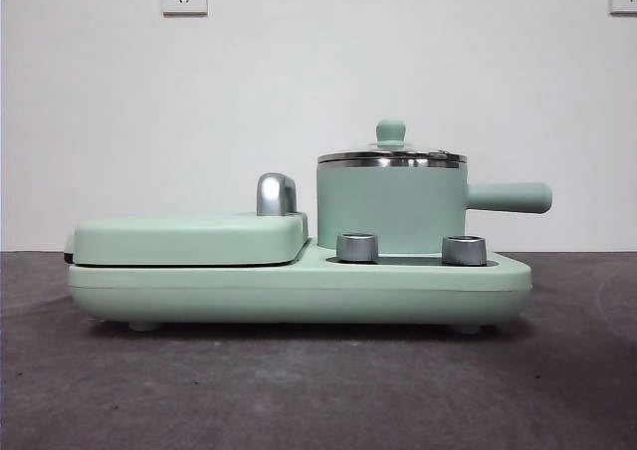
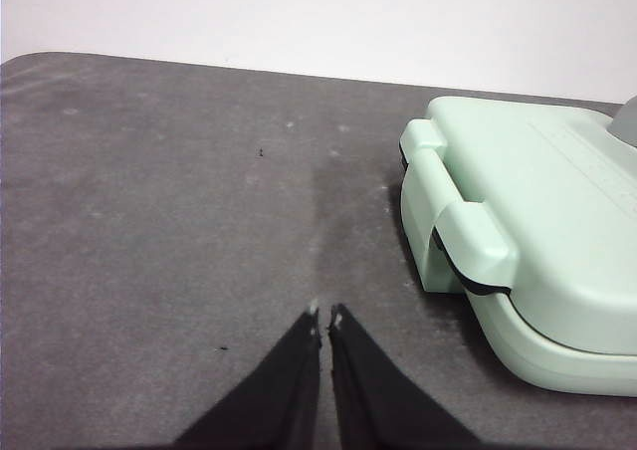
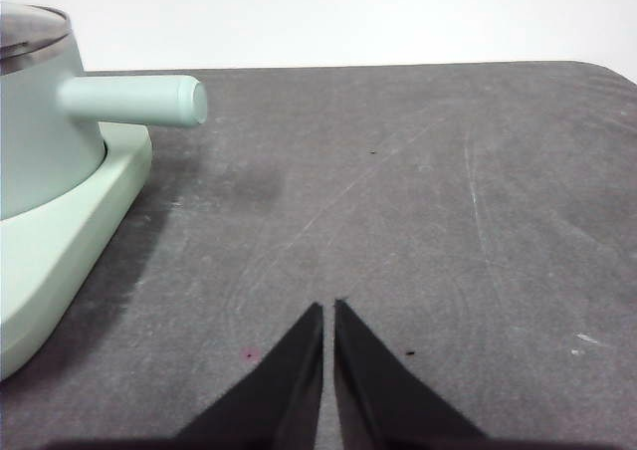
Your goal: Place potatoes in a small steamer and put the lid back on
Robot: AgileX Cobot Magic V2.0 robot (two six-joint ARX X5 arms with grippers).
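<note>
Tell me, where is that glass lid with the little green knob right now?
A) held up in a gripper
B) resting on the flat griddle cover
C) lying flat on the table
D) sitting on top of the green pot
D: the lid sits level on the steel rim of the small steamer, its knob pointing up, with no gripper near it.
</note>
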